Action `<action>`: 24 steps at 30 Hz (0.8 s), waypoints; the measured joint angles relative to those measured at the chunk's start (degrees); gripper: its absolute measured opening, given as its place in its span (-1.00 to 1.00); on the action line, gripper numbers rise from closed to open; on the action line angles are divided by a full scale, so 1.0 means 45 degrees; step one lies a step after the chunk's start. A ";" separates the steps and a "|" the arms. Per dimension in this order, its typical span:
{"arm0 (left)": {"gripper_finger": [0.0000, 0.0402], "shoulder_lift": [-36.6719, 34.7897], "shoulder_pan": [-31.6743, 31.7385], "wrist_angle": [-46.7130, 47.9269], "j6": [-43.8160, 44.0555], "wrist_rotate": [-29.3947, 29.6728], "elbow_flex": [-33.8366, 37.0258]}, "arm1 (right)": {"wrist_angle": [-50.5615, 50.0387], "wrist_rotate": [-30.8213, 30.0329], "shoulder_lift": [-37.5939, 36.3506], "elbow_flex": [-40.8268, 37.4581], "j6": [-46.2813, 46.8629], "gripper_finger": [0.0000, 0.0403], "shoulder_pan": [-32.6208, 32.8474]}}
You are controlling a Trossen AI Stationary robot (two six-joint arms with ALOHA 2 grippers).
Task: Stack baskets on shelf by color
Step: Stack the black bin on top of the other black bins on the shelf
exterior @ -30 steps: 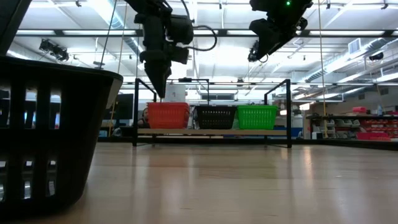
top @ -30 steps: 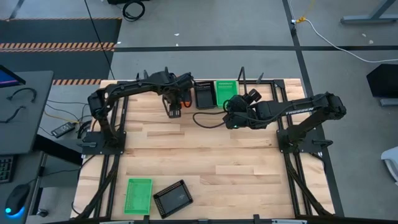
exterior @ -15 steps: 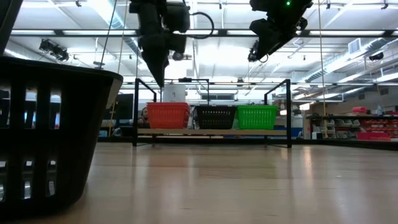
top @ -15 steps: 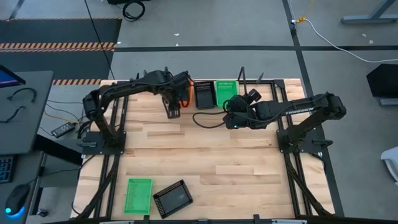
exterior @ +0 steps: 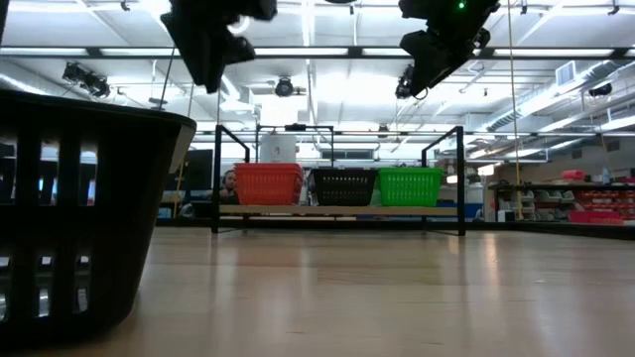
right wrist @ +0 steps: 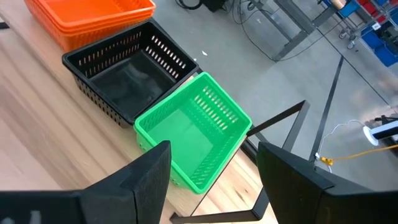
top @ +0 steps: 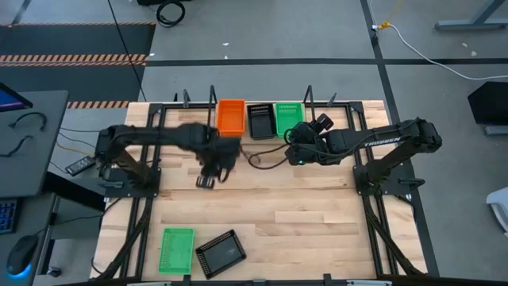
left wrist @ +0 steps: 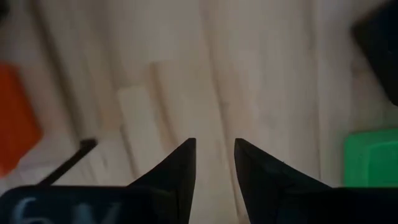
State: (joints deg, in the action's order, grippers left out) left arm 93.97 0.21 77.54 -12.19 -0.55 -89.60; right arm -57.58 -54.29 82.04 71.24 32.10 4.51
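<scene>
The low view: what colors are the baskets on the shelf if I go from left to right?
Orange basket → black basket → green basket, side by side on the shelf. A big dark basket sits much closer to the camera, at the far left.

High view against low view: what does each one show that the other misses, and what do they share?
Only the high view shows the loose green basket lying beside the loose black basket at the table's near edge, and the left gripper over bare tabletop, holding nothing. Only the low view shows the room's ceiling lights and a person behind the shelf. Both show the orange stack, black stack and green stack side by side on the shelf.
</scene>
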 joint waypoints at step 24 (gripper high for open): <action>-0.42 -0.0311 -0.9610 -0.6819 0.6576 0.2049 0.4035 | 0.0019 0.0658 0.0081 0.0000 0.1486 0.20 0.1918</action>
State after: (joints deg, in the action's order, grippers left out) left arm 92.58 -43.04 46.86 17.41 8.67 -71.44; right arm -57.49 -51.33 82.41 71.24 38.79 13.15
